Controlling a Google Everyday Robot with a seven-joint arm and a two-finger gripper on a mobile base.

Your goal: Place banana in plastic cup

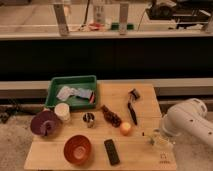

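My gripper (159, 140) hangs low over the right end of the wooden table (145, 95), below my white arm (189, 122). A light-blue item lies in the green tray (74, 80) at the back left, far from the gripper. I cannot make out the banana anywhere on the table. Something pale shows at the gripper, but I cannot tell what it is.
A cream-white cup (62, 112), purple bowl (44, 123) and orange bowl (77, 149) stand at the left. A metal cup (89, 119), dark red item (111, 116), orange fruit (125, 128), black brush (132, 108) and black remote (111, 151) lie mid-table.
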